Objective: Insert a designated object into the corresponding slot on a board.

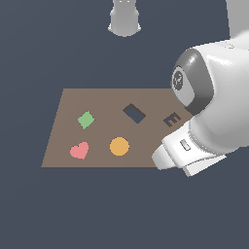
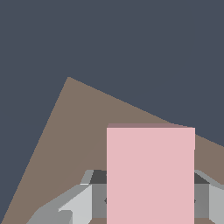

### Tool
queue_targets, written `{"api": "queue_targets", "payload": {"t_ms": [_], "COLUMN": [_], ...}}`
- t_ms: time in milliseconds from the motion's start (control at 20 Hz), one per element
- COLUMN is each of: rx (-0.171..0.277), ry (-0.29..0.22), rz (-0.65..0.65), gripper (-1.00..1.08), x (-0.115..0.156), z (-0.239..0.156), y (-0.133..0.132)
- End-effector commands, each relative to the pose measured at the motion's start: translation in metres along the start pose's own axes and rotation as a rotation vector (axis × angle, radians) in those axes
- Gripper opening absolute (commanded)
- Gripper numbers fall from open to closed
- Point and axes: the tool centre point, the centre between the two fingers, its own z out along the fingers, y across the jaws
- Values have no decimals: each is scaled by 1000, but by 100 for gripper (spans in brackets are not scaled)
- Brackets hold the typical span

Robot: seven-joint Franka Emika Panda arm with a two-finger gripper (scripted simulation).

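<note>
The brown board (image 1: 68,121) lies flat on the dark floor. It bears a green diamond (image 1: 86,119), a red heart (image 1: 79,151), an orange circle (image 1: 119,146), the tilted dark navy rectangular slot (image 1: 134,113) and a smaller E-shaped cut-out (image 1: 171,119). In the wrist view the light pink block (image 2: 150,175) stands between my grey fingers (image 2: 78,203), which are shut on it, above a corner of the board (image 2: 74,131). In the exterior view my gripper covers the block, at the board's right edge.
The arm's white base (image 1: 125,19) stands beyond the board's far edge. Dark floor surrounds the board on all sides.
</note>
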Motion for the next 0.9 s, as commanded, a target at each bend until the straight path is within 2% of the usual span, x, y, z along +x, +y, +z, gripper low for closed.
{"api": "queue_targets", "payload": {"t_ms": [0,350,850], "rx": [0,0,1], "ry": [1,1,2], "rz": [64,303,747], "gripper": [-100,-100,-100], "x": [1,1,-13], "z": [-1,-2,-3], "y": [6,30,71]}}
